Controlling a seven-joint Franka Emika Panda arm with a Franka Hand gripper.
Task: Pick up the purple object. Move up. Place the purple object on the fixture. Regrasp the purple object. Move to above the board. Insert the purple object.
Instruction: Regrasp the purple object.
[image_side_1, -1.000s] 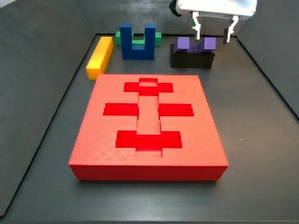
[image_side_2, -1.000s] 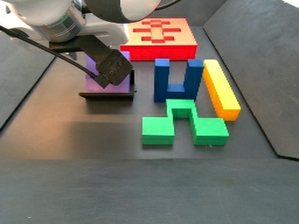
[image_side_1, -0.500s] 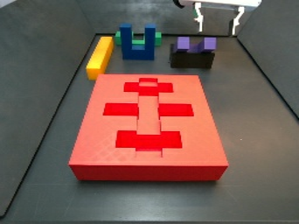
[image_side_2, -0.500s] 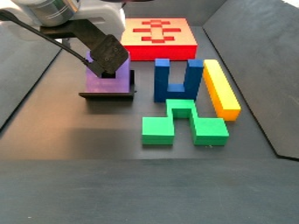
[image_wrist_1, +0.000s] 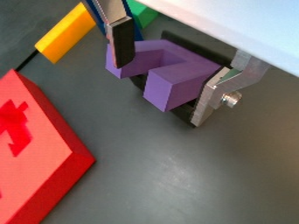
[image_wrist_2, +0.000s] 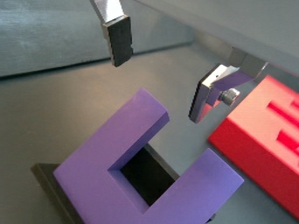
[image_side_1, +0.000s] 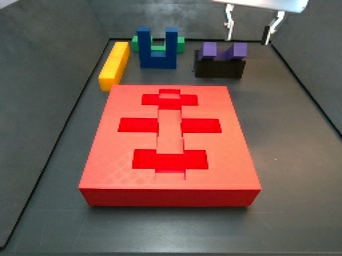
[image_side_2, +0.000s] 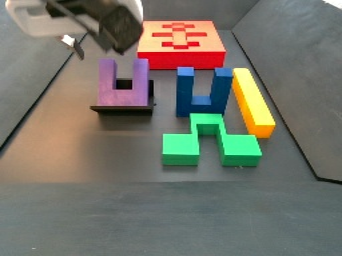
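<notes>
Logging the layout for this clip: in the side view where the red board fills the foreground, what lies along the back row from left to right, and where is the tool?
Yellow bar → blue U-shaped block → purple object on the fixture. The tool hangs open above the purple object, apart from it.

Above the fixture (image_side_1: 221, 68), matt black, hangs the empty gripper (image_side_1: 250, 24) with brushed silver metal fingers (image_wrist_1: 215, 96) and dull dark pads (image_wrist_2: 119, 40), over the smooth matt plastic purple object (image_wrist_2: 140, 166), near the board (image_side_1: 170, 140), satin red.
</notes>
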